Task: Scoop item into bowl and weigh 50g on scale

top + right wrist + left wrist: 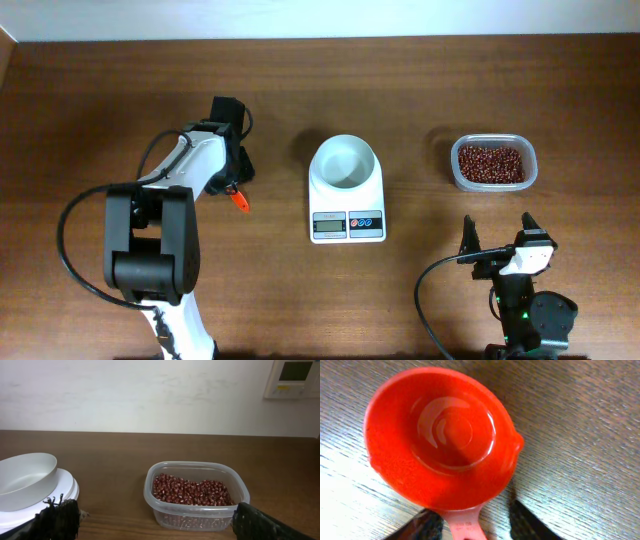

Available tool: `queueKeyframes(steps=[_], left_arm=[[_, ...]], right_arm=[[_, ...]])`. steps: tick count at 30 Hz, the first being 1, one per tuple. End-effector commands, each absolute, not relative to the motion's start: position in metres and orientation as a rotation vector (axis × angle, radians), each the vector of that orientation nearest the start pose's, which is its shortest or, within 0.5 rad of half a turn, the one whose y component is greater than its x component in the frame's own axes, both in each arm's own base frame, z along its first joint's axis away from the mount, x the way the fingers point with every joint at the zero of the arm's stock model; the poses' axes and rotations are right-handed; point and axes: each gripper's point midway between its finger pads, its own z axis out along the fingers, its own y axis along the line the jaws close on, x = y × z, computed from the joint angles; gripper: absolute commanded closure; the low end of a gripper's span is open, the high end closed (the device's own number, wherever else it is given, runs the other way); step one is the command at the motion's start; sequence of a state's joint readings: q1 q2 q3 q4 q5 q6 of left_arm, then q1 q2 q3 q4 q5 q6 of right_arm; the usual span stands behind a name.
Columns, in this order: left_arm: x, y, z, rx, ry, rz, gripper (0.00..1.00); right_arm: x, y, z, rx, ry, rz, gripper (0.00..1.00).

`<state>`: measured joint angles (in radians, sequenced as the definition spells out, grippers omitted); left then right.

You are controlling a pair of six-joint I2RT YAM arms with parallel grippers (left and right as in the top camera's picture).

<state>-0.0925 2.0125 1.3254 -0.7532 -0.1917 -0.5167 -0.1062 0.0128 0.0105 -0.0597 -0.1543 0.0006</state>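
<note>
As left end effector (474, 519), spread, straddles glossy scoop handle (464, 526) | right end effector (152, 512) spread

Inventory, by count.
- Table (90, 90): one.
- Scale (347, 205): one, with one display (328, 225) and three buttons, one red button (359, 222) and two blue buttons (370, 222).
- Bowl (345, 162): one, white.
- Clear tub (200, 521): one.
- Beans (490, 163): a single heap, too many to count.
- Red scoop (440, 440): one.
- Robot arms: two.
- Grippers: two, the left gripper (470, 527) and the right gripper (498, 232), with two fingers each.
- Wall panel (292, 377): one.
</note>
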Motion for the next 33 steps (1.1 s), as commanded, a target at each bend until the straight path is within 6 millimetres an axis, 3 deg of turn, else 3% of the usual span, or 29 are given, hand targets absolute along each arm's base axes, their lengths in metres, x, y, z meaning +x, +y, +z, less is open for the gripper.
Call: queueKeyframes(steps=[1, 4, 8, 12, 14, 17, 19, 23, 25, 27, 29, 33], left_arm=[[0.38, -0.001, -0.012, -0.643, 2.93, 0.251, 0.6], [0.381, -0.001, -0.012, -0.643, 2.93, 0.252, 0.65], [0.381, -0.001, -0.012, -0.643, 2.93, 0.252, 0.88], [0.382, -0.001, -0.009, -0.642, 2.924, 0.248, 0.95], [0.385, -0.001, -0.001, -0.641, 2.904, 0.236, 0.98], [0.392, -0.01, 0.035, -0.633, 2.842, 0.123, 0.99], [0.397, -0.019, 0.064, -0.627, 2.788, -0.005, 0.97], [0.4, -0.058, 0.118, -0.581, 2.707, -0.49, 1.0], [0.397, -0.072, 0.132, -0.556, 2.692, -0.661, 1.0], [0.388, -0.104, 0.15, -0.491, 2.685, -0.978, 1.0], [0.381, -0.124, 0.164, -0.437, 2.664, -1.185, 1.0], [0.369, -0.139, 0.176, -0.412, 2.658, -1.36, 0.96]], right_arm=[[0.246, 0.001, 0.159, -0.028, 1.636, 0.047, 0.01], [0.246, 0.001, 0.159, -0.028, 1.636, 0.047, 0.01], [0.246, 0.001, 0.159, -0.028, 1.636, 0.047, 0.01], [0.246, 0.001, 0.159, -0.028, 1.636, 0.047, 0.01], [0.246, 0.001, 0.159, -0.028, 1.636, 0.047, 0.01], [0.246, 0.001, 0.159, -0.028, 1.636, 0.047, 0.01], [0.246, 0.001, 0.159, -0.028, 1.636, 0.047, 0.01], [0.246, 0.001, 0.159, -0.028, 1.636, 0.047, 0.01], [0.246, 0.001, 0.159, -0.028, 1.636, 0.046, 0.01], [0.246, 0.001, 0.159, -0.029, 1.636, 0.047, 0.01], [0.246, 0.001, 0.159, -0.029, 1.636, 0.048, 0.01], [0.246, 0.002, 0.159, -0.031, 1.636, 0.058, 0.01]])
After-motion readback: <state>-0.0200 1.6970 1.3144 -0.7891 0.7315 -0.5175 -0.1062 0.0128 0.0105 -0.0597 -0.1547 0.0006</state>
